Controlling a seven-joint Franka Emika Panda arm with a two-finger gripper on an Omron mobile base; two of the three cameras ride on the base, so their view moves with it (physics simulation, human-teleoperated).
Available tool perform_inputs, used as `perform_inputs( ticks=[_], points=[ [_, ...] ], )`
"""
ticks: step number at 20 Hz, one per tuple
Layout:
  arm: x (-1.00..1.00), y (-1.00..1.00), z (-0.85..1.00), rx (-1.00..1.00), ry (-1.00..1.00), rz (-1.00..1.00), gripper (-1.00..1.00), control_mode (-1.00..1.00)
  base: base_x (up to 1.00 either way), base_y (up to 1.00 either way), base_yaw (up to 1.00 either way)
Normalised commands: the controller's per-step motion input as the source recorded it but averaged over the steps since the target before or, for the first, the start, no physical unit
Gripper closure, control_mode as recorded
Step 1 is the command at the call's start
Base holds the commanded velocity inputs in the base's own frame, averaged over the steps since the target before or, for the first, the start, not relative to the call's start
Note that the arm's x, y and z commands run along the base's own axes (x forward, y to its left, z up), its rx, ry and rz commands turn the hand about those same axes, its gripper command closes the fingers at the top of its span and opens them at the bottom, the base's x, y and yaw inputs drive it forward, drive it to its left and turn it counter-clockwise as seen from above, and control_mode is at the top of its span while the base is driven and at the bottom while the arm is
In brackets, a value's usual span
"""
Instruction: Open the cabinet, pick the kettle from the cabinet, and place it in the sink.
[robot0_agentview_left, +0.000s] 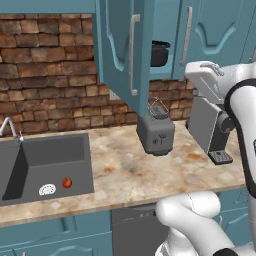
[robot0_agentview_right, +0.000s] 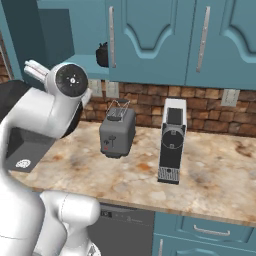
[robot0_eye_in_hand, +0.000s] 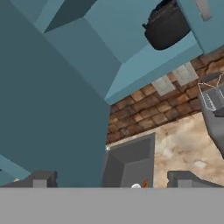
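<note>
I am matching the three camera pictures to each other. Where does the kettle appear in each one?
Left base view: kettle top centre, inside the open cabinet, right of the swung-out door.
Right base view: kettle upper left, peeking past a door edge.
Hand view: kettle top right, on the shelf.
Shared landmark: the grey toaster on the counter below it.

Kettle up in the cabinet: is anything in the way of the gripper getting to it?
Partly. The kettle sits in the cabinet. The swung-out door hangs beside the open gripper; the opening itself looks clear.
</note>
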Motion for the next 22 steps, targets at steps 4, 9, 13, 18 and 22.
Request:
perform_inputs(
  ticks=[4, 9, 13, 18, 22],
  points=[
    [0.34, 0.00, 0.00, 0.15, 0.00, 0.16, -1.00, -1.00, 0.00, 0.00, 0.00],
    [0.25, 0.06, 0.00, 0.09, 0.00, 0.13, -1.00, -1.00, 0.00, 0.00, 0.00],
    [0.25, 0.13, -0.03, 0.05, 0.00, 0.08, -1.00, -1.00, 0.00, 0.00, 0.00],
    [0.21, 0.12, 0.00, 0.03, 0.00, 0.07, -1.00, -1.00, 0.00, 0.00, 0.00],
    [0.15, 0.13, 0.00, 0.00, 0.00, 0.08, -1.00, -1.00, 0.00, 0.00, 0.00]
  ],
)
